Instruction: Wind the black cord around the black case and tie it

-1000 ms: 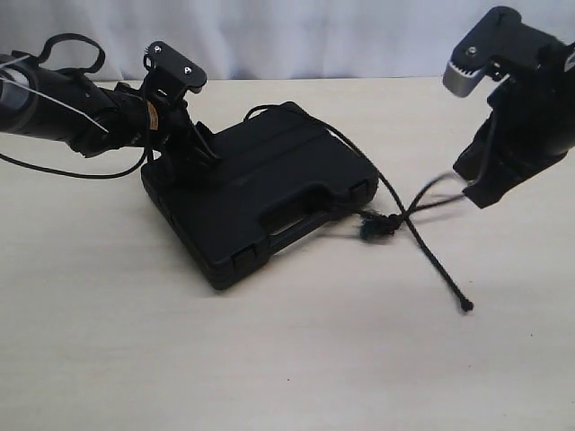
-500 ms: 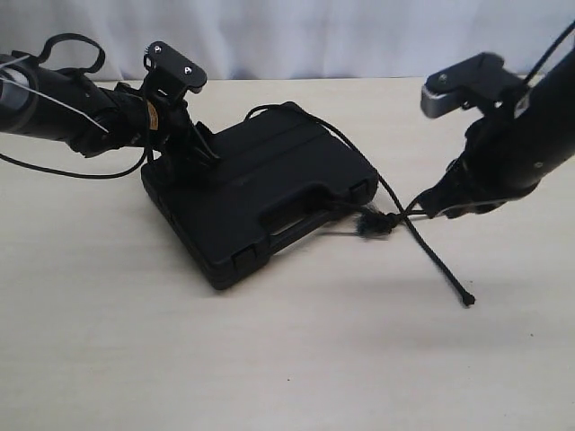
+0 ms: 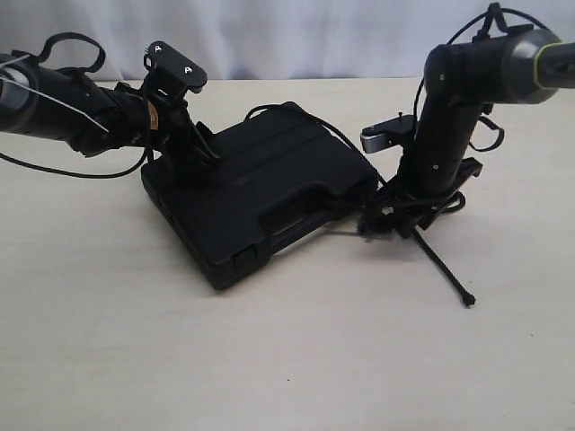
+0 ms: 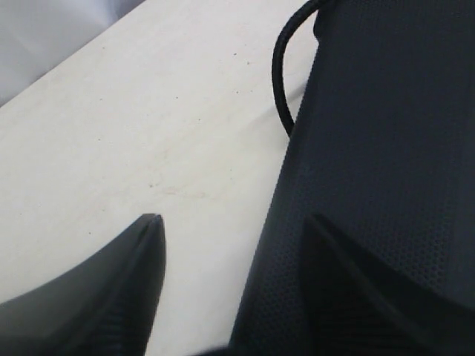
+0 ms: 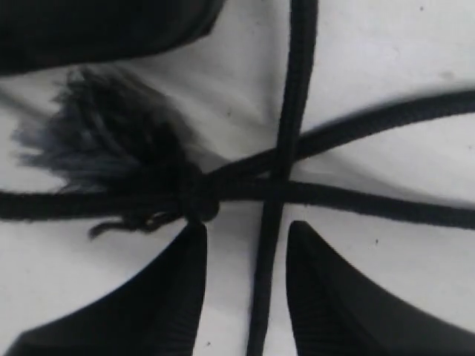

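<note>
The black case [image 3: 260, 193] lies flat in the middle of the table. The black cord [image 3: 440, 265] runs over its lid, drops off the right side and ends in a tail toward the front right. My left gripper [image 3: 199, 157] stands open astride the case's far-left edge [image 4: 386, 133]: one finger rests on the lid, the other hangs over the table, a gap from the wall. My right gripper [image 3: 393, 224] points down beside the case's right corner, next to the frayed knot [image 5: 111, 141]. It is open [image 5: 247, 230], with one cord strand [image 5: 293, 89] running loose between the fingers.
A loop of the cord [image 4: 278, 67] curls out beside the case on the light wooden table [image 3: 296, 359]. Several strands cross just under the right gripper. A pale curtain [image 3: 314, 36] closes off the back of the table.
The right arm has swung down and left from a raised spot at the right to the knot beside the case, and its jaws have opened. The left arm and case have not moved.
</note>
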You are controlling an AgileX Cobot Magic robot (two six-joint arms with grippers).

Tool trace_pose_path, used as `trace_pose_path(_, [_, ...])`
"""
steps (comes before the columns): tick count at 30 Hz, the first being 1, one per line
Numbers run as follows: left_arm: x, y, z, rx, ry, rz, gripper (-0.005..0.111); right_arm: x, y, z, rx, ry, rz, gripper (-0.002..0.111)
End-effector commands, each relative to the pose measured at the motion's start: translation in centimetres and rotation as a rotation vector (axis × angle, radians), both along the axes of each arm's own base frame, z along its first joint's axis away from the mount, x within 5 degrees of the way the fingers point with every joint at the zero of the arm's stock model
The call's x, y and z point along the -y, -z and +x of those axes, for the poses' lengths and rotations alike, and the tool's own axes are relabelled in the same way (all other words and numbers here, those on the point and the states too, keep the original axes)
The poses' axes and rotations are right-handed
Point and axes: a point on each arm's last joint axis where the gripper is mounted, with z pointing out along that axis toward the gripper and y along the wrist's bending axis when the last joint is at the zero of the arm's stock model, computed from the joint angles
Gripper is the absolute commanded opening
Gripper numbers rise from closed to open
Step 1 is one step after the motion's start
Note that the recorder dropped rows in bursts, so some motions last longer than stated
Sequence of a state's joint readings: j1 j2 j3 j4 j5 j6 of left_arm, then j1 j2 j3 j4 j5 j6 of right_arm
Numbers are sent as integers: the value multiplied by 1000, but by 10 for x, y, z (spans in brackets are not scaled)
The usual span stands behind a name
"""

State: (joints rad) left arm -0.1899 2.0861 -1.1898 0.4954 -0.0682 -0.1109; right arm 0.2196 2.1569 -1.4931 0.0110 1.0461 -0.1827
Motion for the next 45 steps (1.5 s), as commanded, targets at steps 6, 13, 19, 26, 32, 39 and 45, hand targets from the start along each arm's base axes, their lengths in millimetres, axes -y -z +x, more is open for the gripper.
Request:
trace_pose_path(6, [-6,28,-11,-148,-17,86,54,7,14,10,-21,-46,56,35])
trace_pose_path(13, [-6,28,-11,-148,-17,86,54,1,24,9,-49,-69,112,4])
trace_pose_path(19, [-5,28,-11,-145,-16,84,54,1,2,9,3,-57,116,4])
trace_pose_path(26, [-5,28,-11,-141,-15,82,54,6,-57,-11,201,-56,140,4])
trace_pose_path(32, [-5,27,-10,-138,-13,80,54,-5,-101,-58,309,-176,158,4])
trace_pose_path(39, [-5,27,-10,-138,-13,80,54,-34,-127,-110,371,-295,78,4])
trace_pose_path(45, [-5,27,-10,-136,-13,79,54,-45,-139,-140,395,-353,-89,4])
